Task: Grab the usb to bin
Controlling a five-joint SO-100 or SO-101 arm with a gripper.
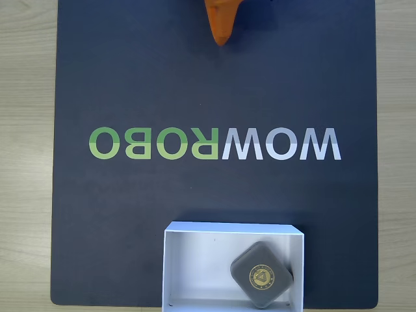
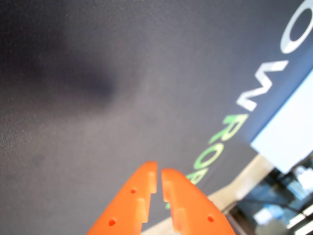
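Note:
The usb (image 1: pixel 262 273), a small grey rounded-square pad with a round gold emblem face up, lies inside the bin (image 1: pixel 195 260) at its right side. The bin is a shallow white box at the mat's bottom edge in the fixed view; its white wall (image 2: pixel 292 134) shows at the right edge of the wrist view. My orange gripper (image 1: pixel 222 40) pokes in from the top of the fixed view, far from the bin. In the wrist view the gripper (image 2: pixel 159 172) has its two fingers almost touching at the tips, with nothing between them.
A dark blue mat (image 1: pixel 130 214) with the upside-down letters WOWROBO (image 1: pixel 214 144) covers most of a light wooden table (image 1: pixel 26 156). The lettering (image 2: pixel 244 98) runs down the right of the wrist view.

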